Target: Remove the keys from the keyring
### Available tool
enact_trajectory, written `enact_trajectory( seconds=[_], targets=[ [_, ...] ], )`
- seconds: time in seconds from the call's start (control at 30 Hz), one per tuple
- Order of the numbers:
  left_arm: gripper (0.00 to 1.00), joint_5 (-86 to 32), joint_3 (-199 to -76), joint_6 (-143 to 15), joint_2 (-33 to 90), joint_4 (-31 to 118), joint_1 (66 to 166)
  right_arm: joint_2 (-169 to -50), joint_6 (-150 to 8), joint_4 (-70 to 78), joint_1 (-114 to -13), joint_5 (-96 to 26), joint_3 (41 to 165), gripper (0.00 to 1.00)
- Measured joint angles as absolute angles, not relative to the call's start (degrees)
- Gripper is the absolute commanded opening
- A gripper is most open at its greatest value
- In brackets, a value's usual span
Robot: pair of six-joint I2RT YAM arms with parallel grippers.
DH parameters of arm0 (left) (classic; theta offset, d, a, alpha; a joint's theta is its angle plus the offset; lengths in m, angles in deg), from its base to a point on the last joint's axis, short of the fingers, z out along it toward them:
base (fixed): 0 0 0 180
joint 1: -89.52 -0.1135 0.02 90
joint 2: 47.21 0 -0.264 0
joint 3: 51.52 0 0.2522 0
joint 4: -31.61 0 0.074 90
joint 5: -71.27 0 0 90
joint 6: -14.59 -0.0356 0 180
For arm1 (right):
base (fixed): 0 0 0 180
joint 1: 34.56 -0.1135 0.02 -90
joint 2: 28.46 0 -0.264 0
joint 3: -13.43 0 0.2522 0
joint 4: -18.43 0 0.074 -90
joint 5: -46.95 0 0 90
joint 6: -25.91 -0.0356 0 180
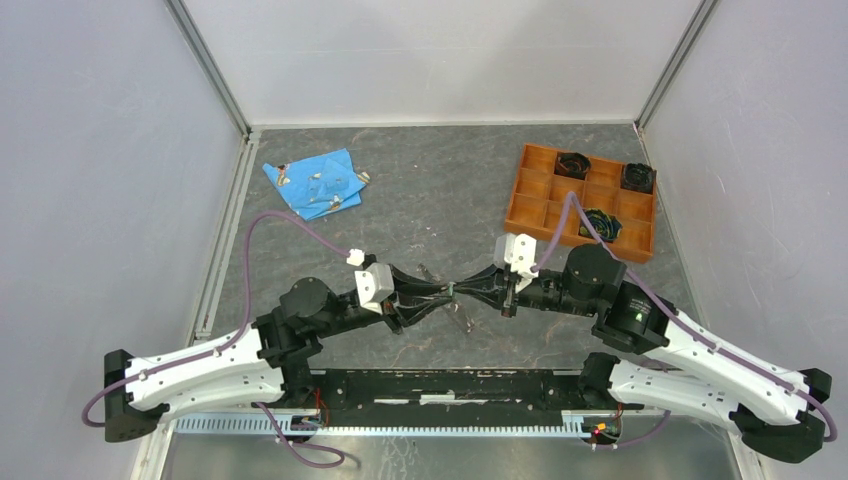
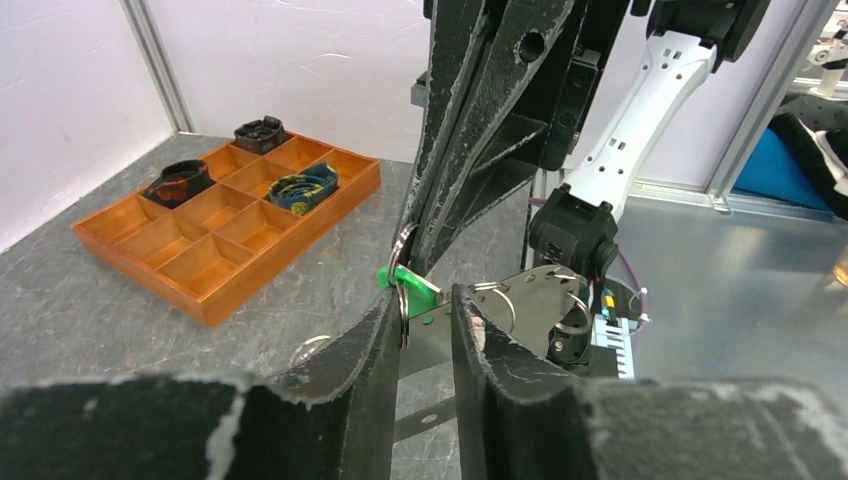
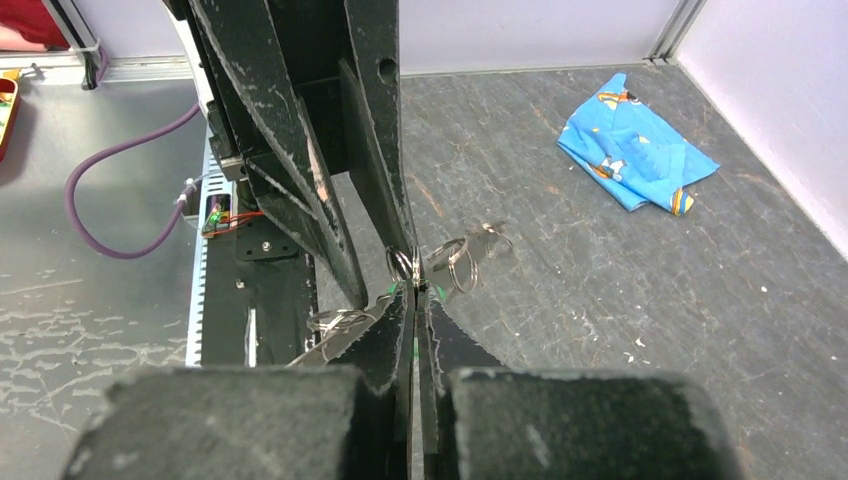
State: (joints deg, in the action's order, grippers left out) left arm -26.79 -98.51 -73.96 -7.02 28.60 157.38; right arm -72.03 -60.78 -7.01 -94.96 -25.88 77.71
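Note:
My two grippers meet tip to tip above the middle of the table. The left gripper (image 1: pixel 447 291) (image 2: pixel 428 305) has its fingers a narrow gap apart, with the flat grey keyring (image 2: pixel 535 295) just beyond their tips; small split rings hang from the keyring's holes. The right gripper (image 1: pixel 462 289) (image 3: pixel 415 288) is shut on the green head of one key (image 2: pixel 412 285), which hangs on a split ring against my left finger. The other silvery keys (image 3: pixel 330 330) hang in a jagged row below the grippers and also show in the top view (image 1: pixel 462 318).
An orange compartment tray (image 1: pixel 527 195) (image 2: pixel 215 300) stands at the back right, with dark coiled things (image 1: pixel 573 163) in three compartments. A blue patterned cloth (image 1: pixel 315 185) (image 3: pixel 635 160) lies at the back left.

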Motion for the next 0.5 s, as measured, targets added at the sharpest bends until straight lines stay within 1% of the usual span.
enact_trajectory(
  seconds=[0.13, 0.5],
  targets=[
    [0.36, -27.8, -98.6, -74.0, -5.9, 27.9, 157.4, -72.0, -59.3, -7.9, -94.9, -25.3, 78.2, 0.01],
    [0.37, -29.2, -100.2, -73.9, -4.9, 30.3, 157.4, -70.9, -55.5, -10.5, -94.8, -23.5, 78.5, 0.01]
  ],
)
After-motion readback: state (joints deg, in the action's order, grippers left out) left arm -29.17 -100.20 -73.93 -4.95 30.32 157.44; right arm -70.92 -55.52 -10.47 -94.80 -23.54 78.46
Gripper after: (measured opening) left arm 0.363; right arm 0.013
